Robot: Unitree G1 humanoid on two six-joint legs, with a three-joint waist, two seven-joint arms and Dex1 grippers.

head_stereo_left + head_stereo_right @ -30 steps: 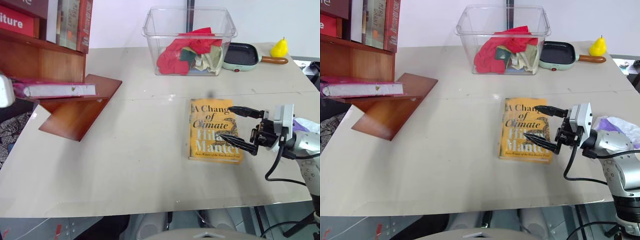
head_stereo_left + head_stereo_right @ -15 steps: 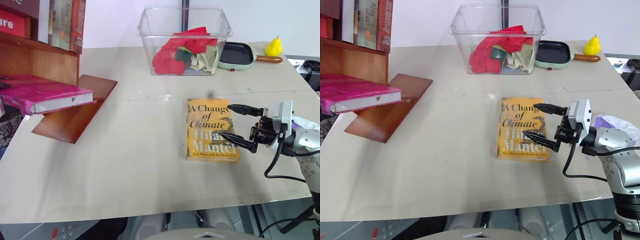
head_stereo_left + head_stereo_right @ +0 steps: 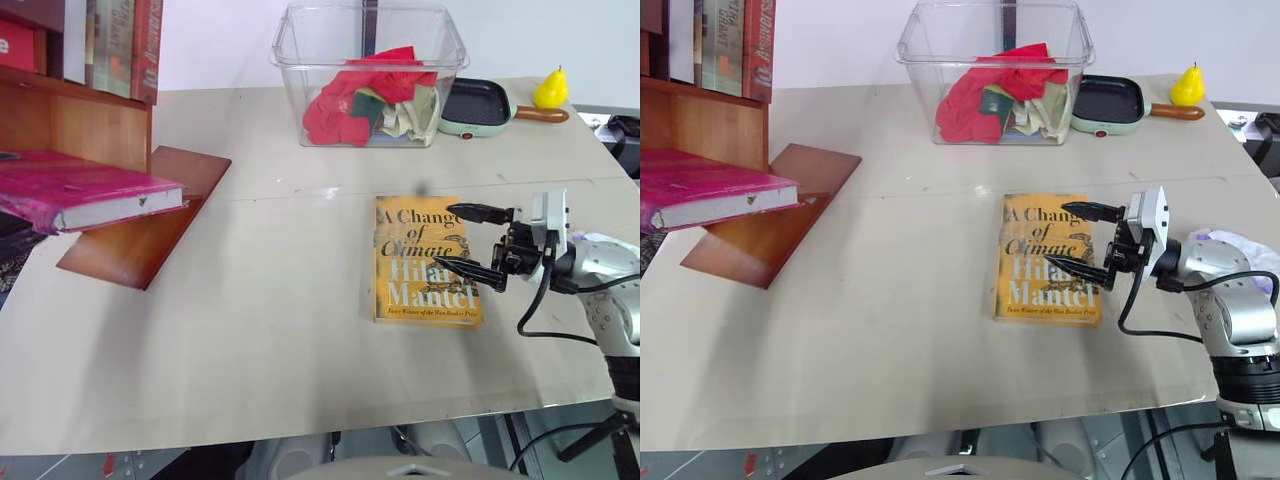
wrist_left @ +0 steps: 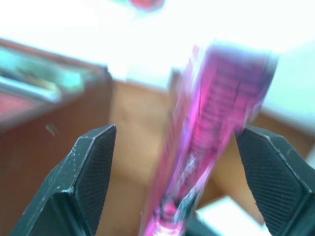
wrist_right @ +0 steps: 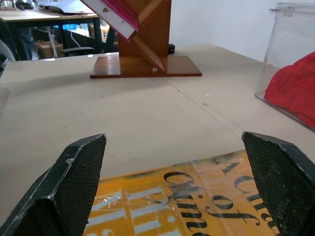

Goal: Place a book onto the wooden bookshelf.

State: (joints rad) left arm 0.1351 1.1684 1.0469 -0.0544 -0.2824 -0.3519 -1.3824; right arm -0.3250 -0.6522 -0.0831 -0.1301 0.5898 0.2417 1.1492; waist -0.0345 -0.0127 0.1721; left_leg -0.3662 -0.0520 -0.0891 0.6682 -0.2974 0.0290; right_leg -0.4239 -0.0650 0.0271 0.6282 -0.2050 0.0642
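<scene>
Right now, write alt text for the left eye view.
A pink book lies flat on the wooden bookshelf at the left of a beige table. At the right, the right gripper hovers open over a yellow-orange book.

The broad stretch of table (image 3: 250,340) between the bookshelf (image 3: 110,215) and the yellow book (image 3: 425,260) lies bare, open to a gripper from the near edge. At the bookshelf, the pink book (image 3: 85,195) lies across the lower board and stops short of its right edge, leaving that opening clear. Behind the yellow book stands a clear bin (image 3: 368,75), with a pan (image 3: 480,105) just beside it.
</scene>
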